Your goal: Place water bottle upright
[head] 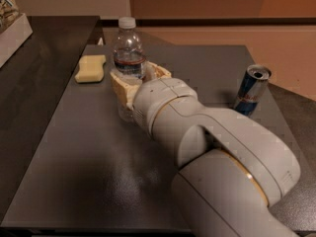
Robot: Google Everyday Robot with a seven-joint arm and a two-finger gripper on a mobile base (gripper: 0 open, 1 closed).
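The water bottle (128, 51) is clear and ribbed, with a white cap and a red, white and blue label band. It is held upright over the back left of the dark grey table (74, 152). My gripper (138, 83) reaches in from the front right, with its tan fingers (120, 89) closed on either side of the bottle's lower half. The bottle's base shows below the fingers, clear of the table top. My white arm (212, 147) fills the right foreground.
A yellow sponge (91, 68) lies left of the bottle. A blue-and-silver drink can (252, 90) stands upright at the right, close behind my arm. A white box (12, 33) sits on the darker counter at the far left.
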